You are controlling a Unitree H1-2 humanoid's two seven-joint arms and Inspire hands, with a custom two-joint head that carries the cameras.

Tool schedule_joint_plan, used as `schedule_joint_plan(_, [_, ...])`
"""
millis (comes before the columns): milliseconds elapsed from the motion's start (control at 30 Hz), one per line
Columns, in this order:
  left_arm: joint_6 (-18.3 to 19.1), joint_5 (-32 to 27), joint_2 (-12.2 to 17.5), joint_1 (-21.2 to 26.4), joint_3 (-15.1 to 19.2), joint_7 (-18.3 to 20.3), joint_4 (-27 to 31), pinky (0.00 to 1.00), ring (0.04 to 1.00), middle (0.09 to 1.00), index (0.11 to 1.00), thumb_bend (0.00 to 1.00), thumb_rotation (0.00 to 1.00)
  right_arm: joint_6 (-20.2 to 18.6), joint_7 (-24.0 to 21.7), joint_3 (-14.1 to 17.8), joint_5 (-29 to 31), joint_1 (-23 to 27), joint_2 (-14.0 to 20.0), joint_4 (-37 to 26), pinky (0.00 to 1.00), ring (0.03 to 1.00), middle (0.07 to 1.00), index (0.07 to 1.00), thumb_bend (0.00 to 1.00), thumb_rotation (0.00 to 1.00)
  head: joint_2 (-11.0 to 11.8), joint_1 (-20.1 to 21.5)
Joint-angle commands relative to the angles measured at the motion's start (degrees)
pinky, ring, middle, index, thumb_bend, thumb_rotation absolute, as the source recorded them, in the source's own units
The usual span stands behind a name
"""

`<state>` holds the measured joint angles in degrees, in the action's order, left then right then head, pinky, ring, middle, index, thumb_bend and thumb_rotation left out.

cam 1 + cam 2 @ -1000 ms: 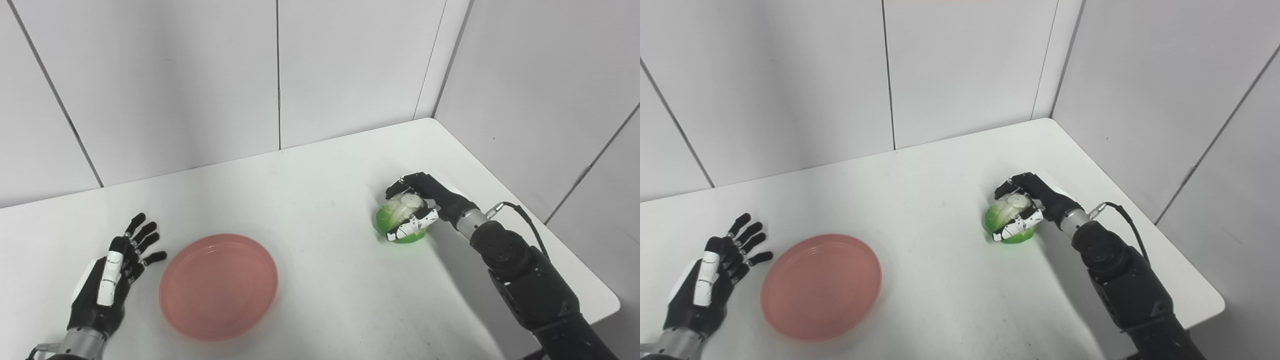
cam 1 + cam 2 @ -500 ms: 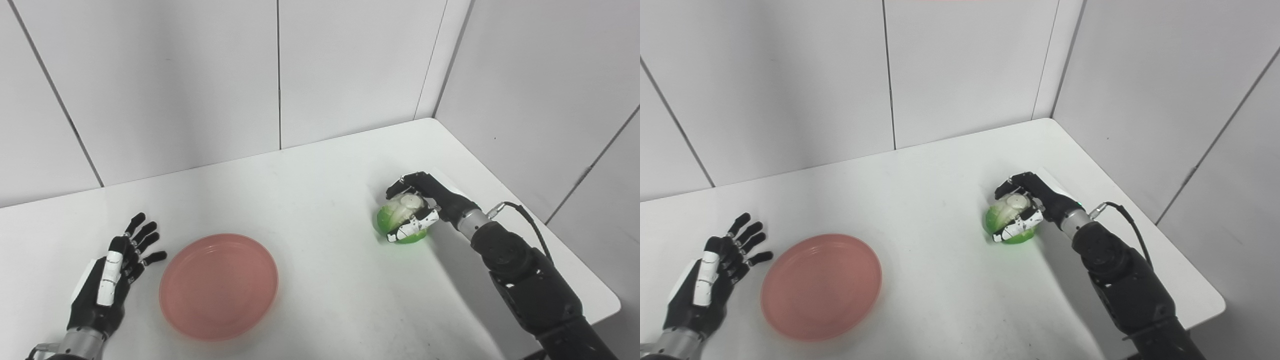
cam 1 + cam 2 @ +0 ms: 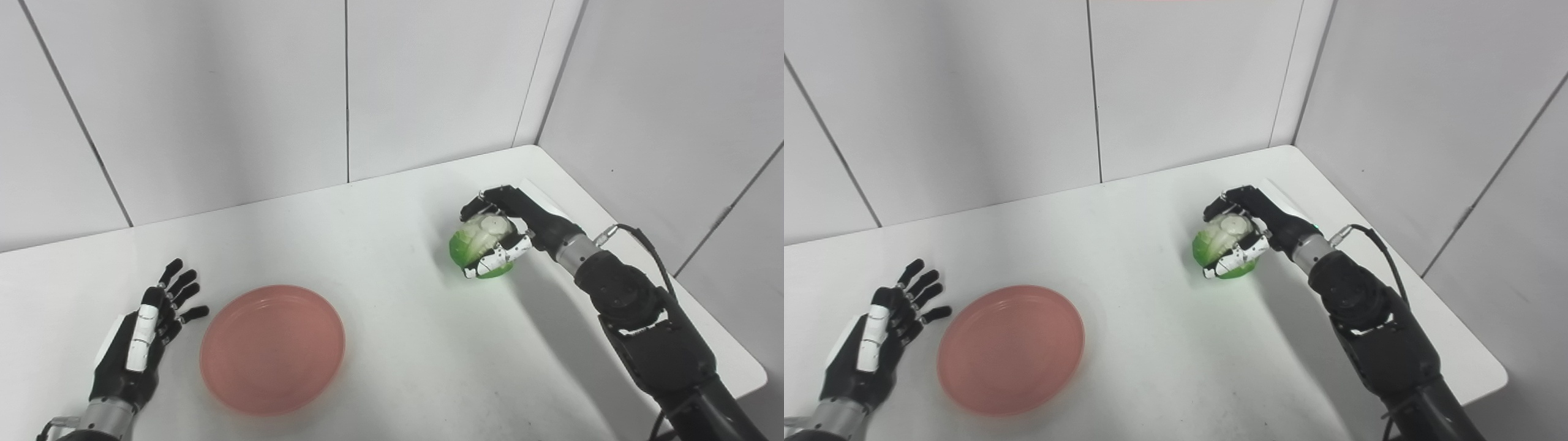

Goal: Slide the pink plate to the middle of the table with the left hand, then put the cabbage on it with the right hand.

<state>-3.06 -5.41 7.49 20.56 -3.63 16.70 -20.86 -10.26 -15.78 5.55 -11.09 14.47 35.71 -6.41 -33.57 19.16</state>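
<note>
Near the table's (image 3: pixel 392 202) right edge, in the left eye view, the right hand (image 3: pixel 511 229) grips the cabbage (image 3: pixel 481 248), fingers (image 3: pixel 484 197) wrapped over its pale top and thumb under its green side. The pink plate (image 3: pixel 272 348) lies flat near the front edge, left of centre, well apart from the cabbage. The left hand (image 3: pixel 138 346) rests just beside the plate, toward the left edge, fingers spread, holding nothing.

Toward the front-left corner, in the right eye view, the left hand's fingertips stand clear of the plate rim. The cabbage casts a faint shadow on the table surface beneath.
</note>
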Motion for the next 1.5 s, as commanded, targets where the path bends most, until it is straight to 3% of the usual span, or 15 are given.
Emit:
schedule_joint_plan(0, [3.14, 2.19, 0.89, -1.41, -0.28, -1.46, -0.54, 0.92, 0.928, 0.936, 0.943, 0.83, 1.0, -0.75, 0.13, 0.33, 0.38, 2.45, 0.76, -2.79, 0.47, 0.449, 0.468, 0.498, 0.53, 0.0, -0.01, -0.15])
schedule_joint_plan(100, [3.03, 2.11, 0.65, -1.47, -0.62, -1.6, -0.54, 0.93, 0.932, 0.939, 0.946, 0.82, 1.0, 0.33, -1.16, -0.66, 1.29, 3.86, 0.57, -2.88, 0.48, 0.449, 0.466, 0.498, 0.53, 0.0, 0.11, -1.45])
schedule_joint_plan(200, [2.05, 2.66, 0.22, -1.24, -1.08, -2.42, -1.36, 0.9, 0.927, 0.936, 0.943, 0.83, 1.0, 0.53, -1.85, -1.39, 2.56, 5.42, -0.59, -2.63, 0.42, 0.431, 0.464, 0.502, 0.53, 0.0, 0.19, -2.25])
schedule_joint_plan(333, [3.83, 2.21, -0.9, -1.47, -1.4, -3.33, -0.12, 0.91, 0.934, 0.941, 0.948, 0.83, 1.0, 1.4, -2.54, -2.88, 3.2, 7.46, -1.9, -1.82, 0.4, 0.417, 0.462, 0.505, 0.53, 0.0, 0.33, -4.42])
schedule_joint_plan(600, [7.24, 2.77, -4.03, -1.69, -2.51, -6.11, 2.82, 0.95, 0.958, 0.963, 0.965, 0.77, 1.0, -0.43, -4.22, -7.59, 2.24, 11.96, -5.81, -2.06, 0.4, 0.428, 0.471, 0.495, 0.53, 0.0, 0.71, -13.3])
schedule_joint_plan(867, [6.33, 6.04, -6.11, -0.52, -4.33, -8.64, 0.57, 0.91, 0.941, 0.963, 0.966, 0.72, 1.0, 4.41, -6.97, -12.13, 3.87, 15.34, -9.47, 0.77, 0.37, 0.41, 0.46, 0.512, 0.53, 0.0, 0.61, -19.03])
schedule_joint_plan(1033, [6.68, 7.15, -6.57, 0.17, -5.37, -9.11, -0.02, 0.91, 0.937, 0.961, 0.975, 0.73, 1.0, -0.3, -7.52, -14.49, 2.62, 16.65, -12.58, -1.72, 0.37, 0.416, 0.465, 0.504, 0.53, 0.0, 0.45, -21.26])
schedule_joint_plan(1167, [6.31, 7.15, -6.93, 0.72, -5.64, -9.31, -0.85, 0.91, 0.936, 0.959, 0.974, 0.74, 1.0, -1.07, -8.05, -15.72, 2.77, 17.13, -14.67, -1.83, 0.38, 0.421, 0.463, 0.506, 0.52, 0.0, 0.29, -22.86])
schedule_joint_plan(1333, [5.62, 7.87, -7.35, 1.16, -6.15, -9.7, -1.34, 0.9, 0.929, 0.951, 0.965, 0.72, 1.0, 3.8, -7.79, -17.75, 1.6, 17.55, -15.93, 2.28, 0.37, 0.417, 0.463, 0.506, 0.53, 0.0, -0.01, -24.17])
schedule_joint_plan(1467, [6.25, 7.56, -7.88, 1.22, -6.08, -9.65, -1.11, 0.92, 0.946, 0.955, 0.965, 0.73, 1.0, 5.06, -7.07, -19.37, -0.19, 17.35, -17.13, 5.18, 0.39, 0.427, 0.467, 0.497, 0.53, 0.0, -0.31, -24.93])
